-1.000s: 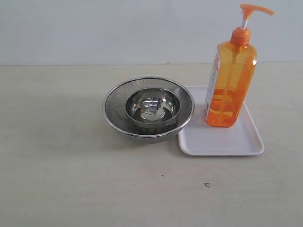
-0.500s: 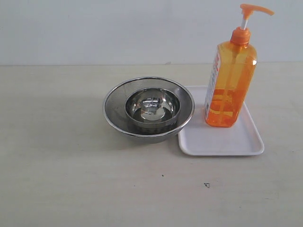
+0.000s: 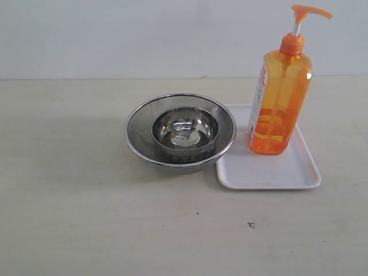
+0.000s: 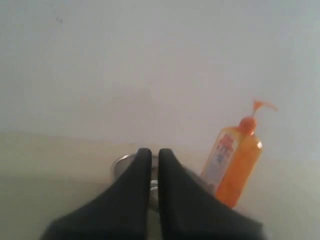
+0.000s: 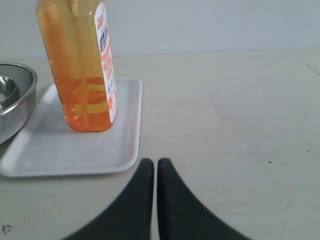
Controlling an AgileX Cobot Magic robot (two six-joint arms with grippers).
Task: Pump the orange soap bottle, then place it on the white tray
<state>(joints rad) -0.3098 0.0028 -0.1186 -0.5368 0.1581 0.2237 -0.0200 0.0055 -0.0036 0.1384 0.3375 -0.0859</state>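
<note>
The bottle (image 3: 280,106) stands upright on the tray (image 3: 270,175), beside the bowl (image 3: 180,133). The right tool (image 5: 152,166), closed and empty, is near the tray, apart from the bottle. The left tool (image 4: 155,157), also closed and empty, is well apart.

Orange soap bottle (image 3: 280,100) upright on white tray (image 3: 268,170)

The right wrist view's edge cuts off the top of the orange soap bottle (image 5: 80,65) and most of the steel strainer (image 5: 19,107). The left wrist view is blurred.
</note>
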